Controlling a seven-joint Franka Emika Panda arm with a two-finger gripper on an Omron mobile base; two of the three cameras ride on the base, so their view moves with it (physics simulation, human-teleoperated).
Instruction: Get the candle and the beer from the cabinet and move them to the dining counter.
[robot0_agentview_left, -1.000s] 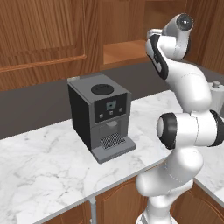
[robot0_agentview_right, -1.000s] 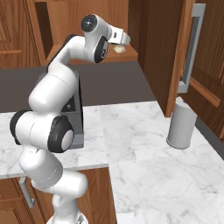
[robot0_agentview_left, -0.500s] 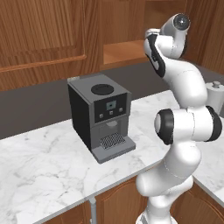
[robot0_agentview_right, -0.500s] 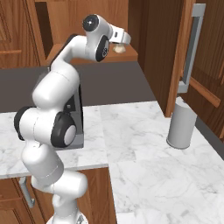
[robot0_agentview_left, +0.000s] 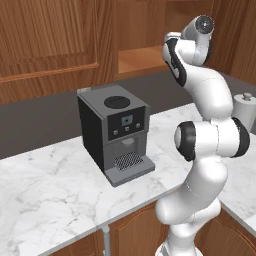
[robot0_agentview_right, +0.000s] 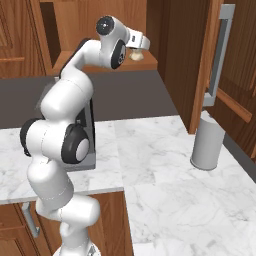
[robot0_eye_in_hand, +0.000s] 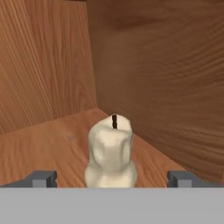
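Up in the cabinet (robot0_agentview_right: 75, 30), the wide-open gripper (robot0_eye_in_hand: 111, 178) has edged closer, its 2 fingertips still short of the candle (robot0_eye_in_hand: 110, 153), not yet ready to close.

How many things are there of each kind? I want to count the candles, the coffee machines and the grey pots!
Candles: 1, the candle on the cabinet shelf
Coffee machines: 1, the coffee machine on the marble worktop
Grey pots: 1, the grey canister on that worktop
Total: 3
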